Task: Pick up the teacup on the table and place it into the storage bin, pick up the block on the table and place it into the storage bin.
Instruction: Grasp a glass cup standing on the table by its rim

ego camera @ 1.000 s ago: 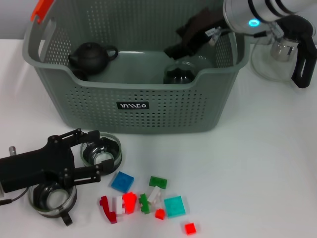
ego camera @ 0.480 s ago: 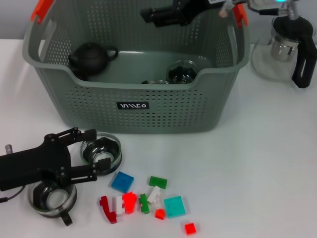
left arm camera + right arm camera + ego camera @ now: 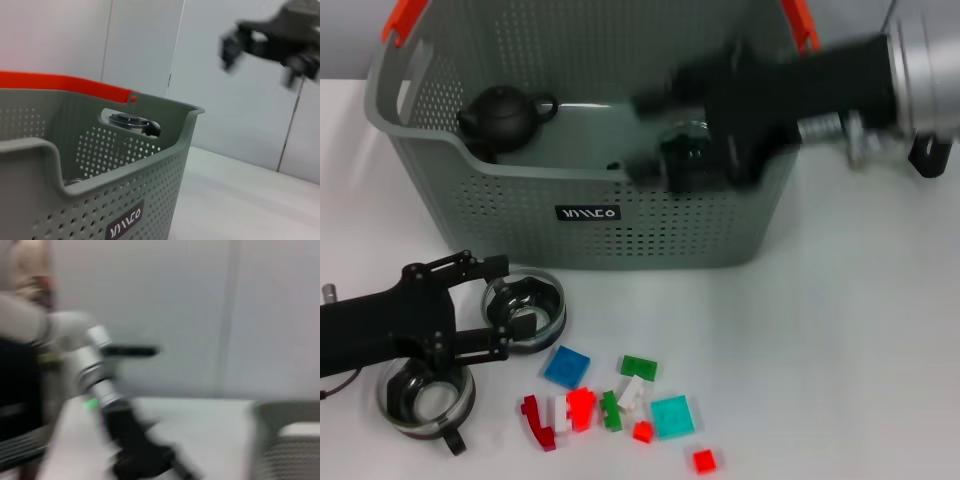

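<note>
The perforated grey-green plastic storage bin point(image 3: 590, 215) stood at the far centre, holding a black teapot point(image 3: 503, 112). The left gripper point(image 3: 510, 303) was spread wide above a round glass teacup point(image 3: 527, 306). The right gripper point(image 3: 665, 135), blurred above the bin, could not be judged. Small plastic blocks point(image 3: 620, 398) lay scattered near the teacup.

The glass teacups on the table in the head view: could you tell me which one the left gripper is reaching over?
The teacup nearer the storage bin, at: the left gripper has its open fingers above it. The other teacup sits nearer the table's front edge, partly under the gripper body.
</note>
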Controlling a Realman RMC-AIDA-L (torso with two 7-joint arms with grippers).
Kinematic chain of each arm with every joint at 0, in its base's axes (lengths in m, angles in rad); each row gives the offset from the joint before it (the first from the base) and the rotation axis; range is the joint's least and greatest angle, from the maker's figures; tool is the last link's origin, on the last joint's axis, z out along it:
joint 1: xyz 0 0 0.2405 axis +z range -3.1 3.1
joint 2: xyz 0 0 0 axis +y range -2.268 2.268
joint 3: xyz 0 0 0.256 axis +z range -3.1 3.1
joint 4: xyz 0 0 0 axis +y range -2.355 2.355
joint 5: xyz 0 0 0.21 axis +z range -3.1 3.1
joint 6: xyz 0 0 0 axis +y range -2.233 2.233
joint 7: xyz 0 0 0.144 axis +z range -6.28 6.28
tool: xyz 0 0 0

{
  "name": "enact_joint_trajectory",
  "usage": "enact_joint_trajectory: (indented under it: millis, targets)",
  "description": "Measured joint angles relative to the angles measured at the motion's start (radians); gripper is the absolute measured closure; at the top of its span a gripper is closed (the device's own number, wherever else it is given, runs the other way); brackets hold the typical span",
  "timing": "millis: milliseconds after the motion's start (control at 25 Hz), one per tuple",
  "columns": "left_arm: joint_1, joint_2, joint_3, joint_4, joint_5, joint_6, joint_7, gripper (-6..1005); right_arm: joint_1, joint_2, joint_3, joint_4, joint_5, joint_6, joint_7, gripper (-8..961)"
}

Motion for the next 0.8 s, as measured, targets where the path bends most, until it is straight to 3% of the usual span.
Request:
enact_joint_trajectory:
  millis: [160,480,800]
  targets:
    - [0.013,0.0,-0.002,0.044,0.002,0.028,-0.029,140,-0.03,0.0,-0.001,0.018,-0.003,-0.126,-0.028,319]
    - [0.056,-0.003,-0.003,0.184,0.023,0.066,-0.096,141,-0.072,-0.003,-0.007,0.09,-0.005,-0.165,-0.033,318]
    - [0.083,-0.019,0.0,0.466,0.13,0.1,-0.306,141,-0.047,0.0,-0.011,0.16,-0.055,-0.162,-0.038,322]
